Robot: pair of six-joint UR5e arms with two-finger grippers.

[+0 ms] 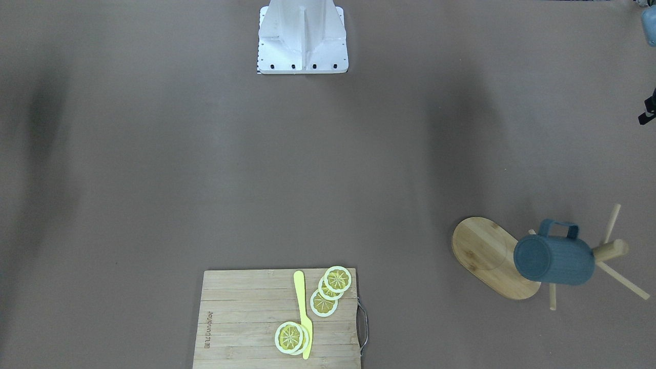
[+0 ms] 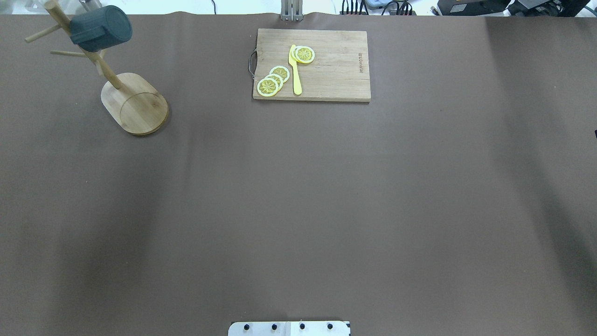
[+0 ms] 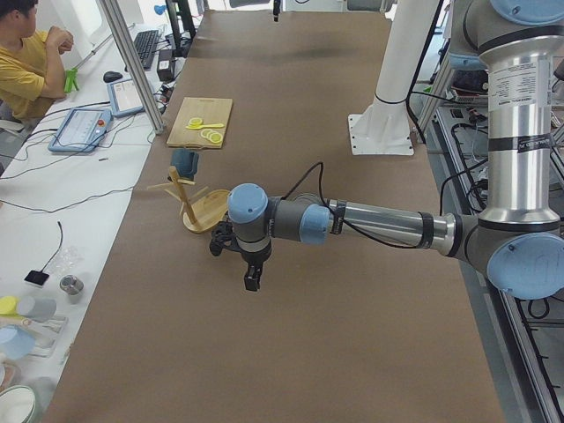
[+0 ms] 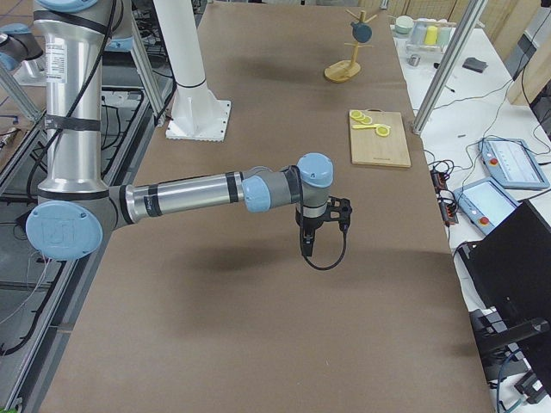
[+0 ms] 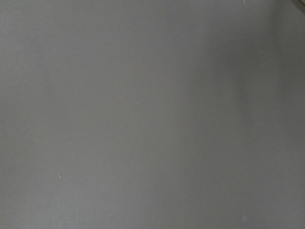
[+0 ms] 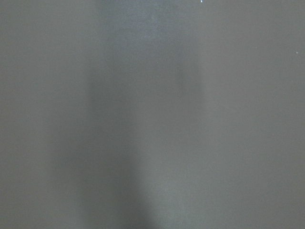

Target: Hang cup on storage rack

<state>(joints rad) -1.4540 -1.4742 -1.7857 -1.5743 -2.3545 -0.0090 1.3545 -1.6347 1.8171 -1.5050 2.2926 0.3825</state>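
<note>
The dark slate-blue cup hangs on its side on a peg of the bamboo storage rack, handle up against the post. Both show at the far left of the overhead view: cup, rack base. No gripper touches them. My left gripper shows only in the exterior left view, hanging above the table short of the rack; it is open. My right gripper shows in both exterior views, over bare table far from the rack; it is open. Both wrist views show only brown table.
A slatted cutting board with lemon slices and a yellow knife lies at the table's far middle. The robot's white base stands at the near edge. Operators' gear lies beyond the far edge.
</note>
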